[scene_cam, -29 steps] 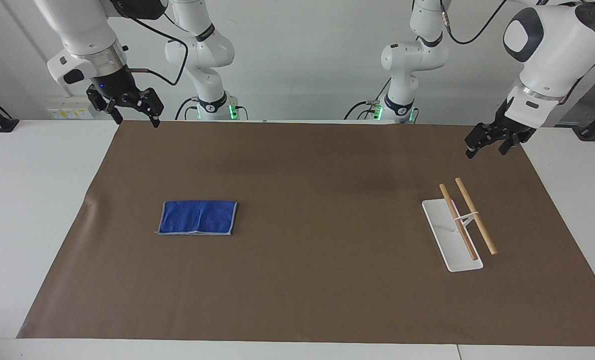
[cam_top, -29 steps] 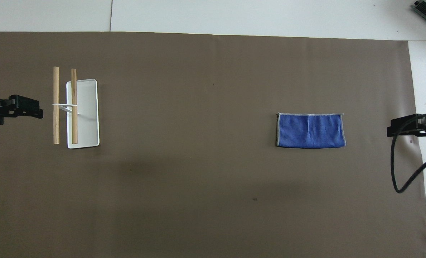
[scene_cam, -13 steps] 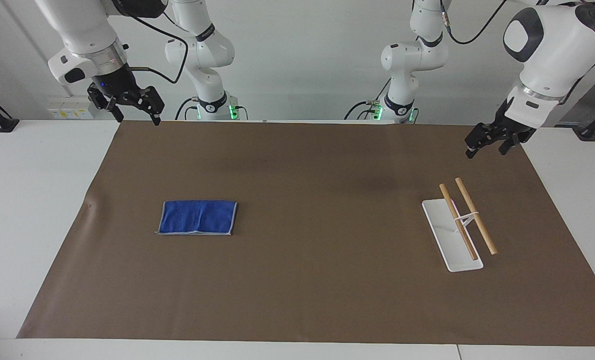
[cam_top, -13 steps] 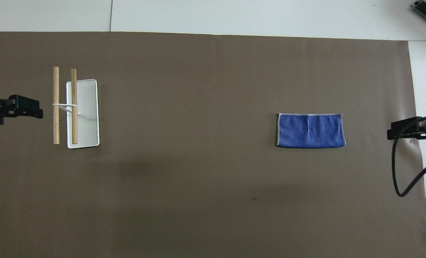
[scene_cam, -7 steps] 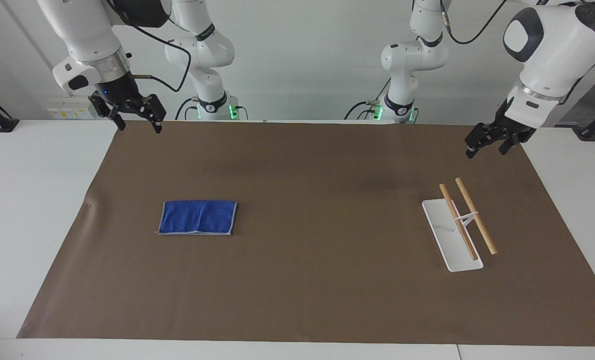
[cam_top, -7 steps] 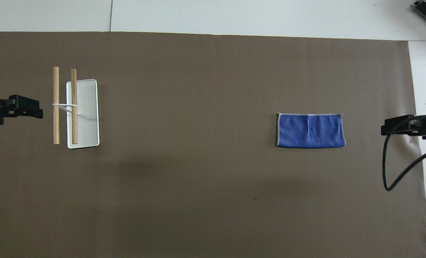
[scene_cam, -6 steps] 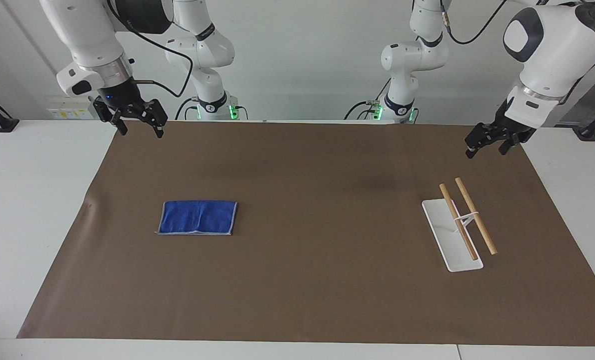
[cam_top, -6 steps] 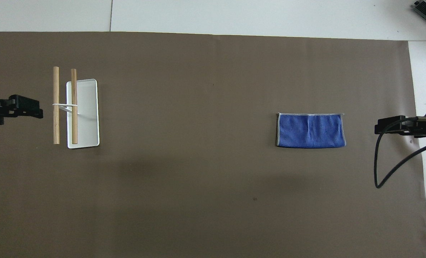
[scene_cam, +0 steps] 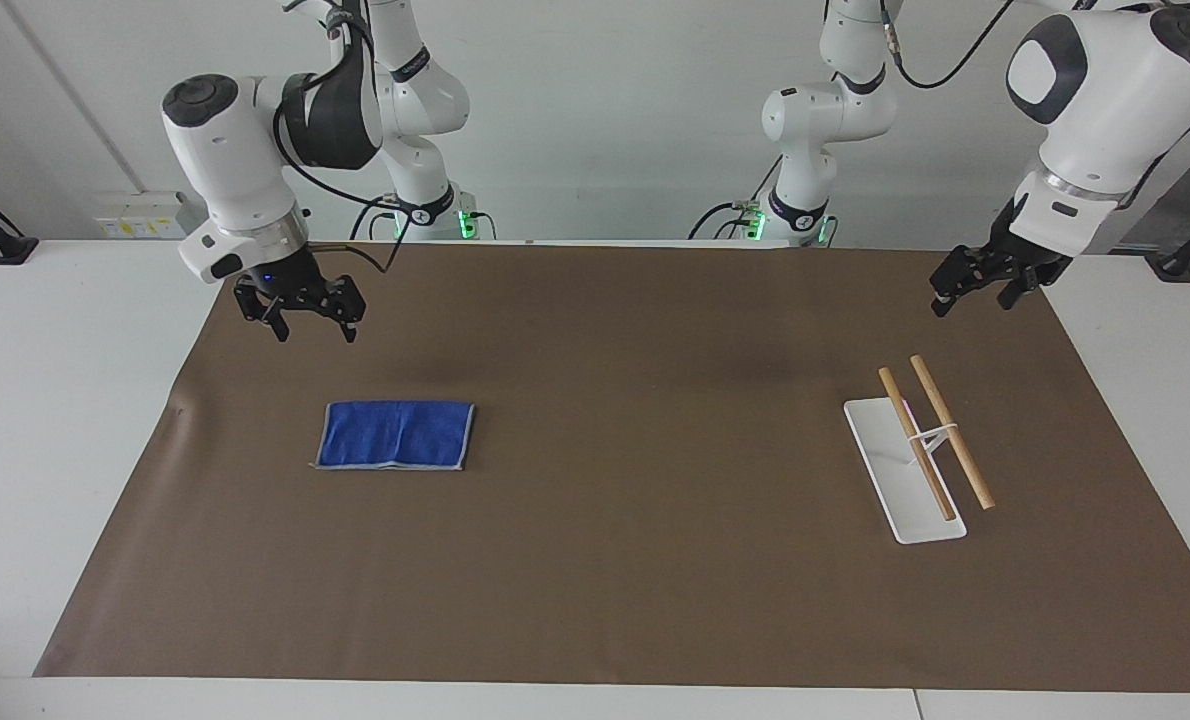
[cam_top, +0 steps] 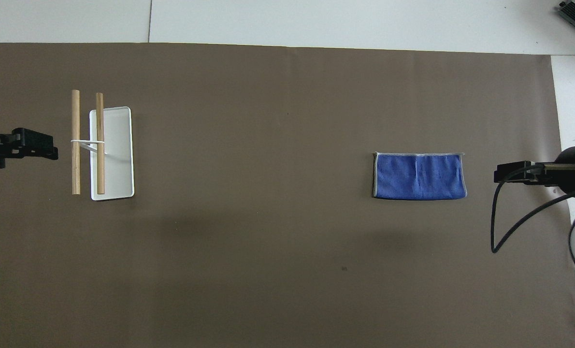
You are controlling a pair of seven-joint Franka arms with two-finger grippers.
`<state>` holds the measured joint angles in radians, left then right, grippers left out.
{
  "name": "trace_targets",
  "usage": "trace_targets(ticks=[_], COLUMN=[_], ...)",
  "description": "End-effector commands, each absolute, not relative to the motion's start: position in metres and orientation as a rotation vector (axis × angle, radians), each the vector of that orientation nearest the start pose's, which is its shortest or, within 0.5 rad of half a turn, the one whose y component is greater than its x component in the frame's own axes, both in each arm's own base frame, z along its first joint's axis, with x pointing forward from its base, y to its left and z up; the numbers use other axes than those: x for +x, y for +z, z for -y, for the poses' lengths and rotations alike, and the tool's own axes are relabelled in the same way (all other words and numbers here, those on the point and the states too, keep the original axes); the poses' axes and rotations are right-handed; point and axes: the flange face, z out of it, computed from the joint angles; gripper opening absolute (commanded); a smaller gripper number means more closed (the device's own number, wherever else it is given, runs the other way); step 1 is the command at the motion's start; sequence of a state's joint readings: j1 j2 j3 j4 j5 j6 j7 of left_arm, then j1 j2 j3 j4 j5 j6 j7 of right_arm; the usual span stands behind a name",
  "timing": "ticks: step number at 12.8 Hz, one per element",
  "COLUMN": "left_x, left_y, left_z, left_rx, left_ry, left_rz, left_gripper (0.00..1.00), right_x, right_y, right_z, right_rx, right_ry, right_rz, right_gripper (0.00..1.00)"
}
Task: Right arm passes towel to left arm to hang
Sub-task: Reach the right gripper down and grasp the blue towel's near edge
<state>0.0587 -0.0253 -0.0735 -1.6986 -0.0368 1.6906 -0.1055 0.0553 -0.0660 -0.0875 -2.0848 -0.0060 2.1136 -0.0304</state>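
Right gripper (scene_cam: 312,330) hangs in the air over the brown mat (scene_cam: 615,560), at the right arm's end of the table and clear of the towel (scene_cam: 395,435); its two fingers stand apart and point down, with nothing between them. From the overhead view the same gripper (cam_top: 502,172) shows just beside the towel's (cam_top: 419,176) short edge, toward the right arm's end, but the facing view shows it raised well above the cloth and not touching it. A black cable (cam_top: 510,227) loops loose below its wrist. Blue and folded into a flat rectangle with a pale stitched edge, the towel lies on the mat by itself, untouched by either arm. Toward the left arm's end stands a white tray (scene_cam: 900,480) with a thin white post that carries two wooden rods (scene_cam: 935,440) side by side above it; one rod lies over the tray and the other reaches past its edge, and both are bare. Left gripper (scene_cam: 970,290) waits in the air over the mat's edge near the tray, released and holding nothing, its fingers angled down; from above it (cam_top: 41,146) sits beside the rods (cam_top: 87,142), apart from them. White table (scene_cam: 65,420) shows around the mat on three sides.
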Motion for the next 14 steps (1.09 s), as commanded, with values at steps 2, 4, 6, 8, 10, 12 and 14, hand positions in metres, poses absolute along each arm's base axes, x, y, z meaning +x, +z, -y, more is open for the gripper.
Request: trace_targets(ticks=[2, 4, 6, 8, 10, 12, 14], left_x=[0.545, 0.545, 0.545, 0.545, 0.545, 0.544, 0.545], left_y=[0.591, 0.591, 0.591, 0.591, 0.591, 0.591, 0.591], left_z=[0.010, 0.010, 0.010, 0.010, 0.010, 0.010, 0.010], left_rx=[-3.159, -3.161, -3.159, -3.159, -3.161, -3.161, -3.161], left_ry=[-0.022, -0.022, -0.022, -0.022, -0.022, -0.024, -0.022], left_rz=[0.152, 0.153, 0.152, 0.152, 0.153, 0.153, 0.153], left_gripper=[1.00, 1.00, 1.00, 1.00, 1.00, 1.00, 1.00], right_x=[0.569, 0.577, 0.575, 0.568, 0.561, 0.556, 0.554], right_y=[0.400, 0.373, 0.342, 0.317, 0.299, 0.292, 0.288], right_z=[0.016, 0.008, 0.007, 0.007, 0.008, 0.008, 0.007], right_rx=[-3.137, -3.140, -3.142, -3.145, -3.145, -3.144, -3.104], right_ry=[-0.181, -0.189, -0.232, -0.235, -0.247, -0.226, -0.212], right_rz=[0.048, 0.070, 0.074, 0.091, 0.091, 0.085, 0.005], right_gripper=[1.00, 1.00, 1.00, 1.00, 1.00, 1.00, 1.00])
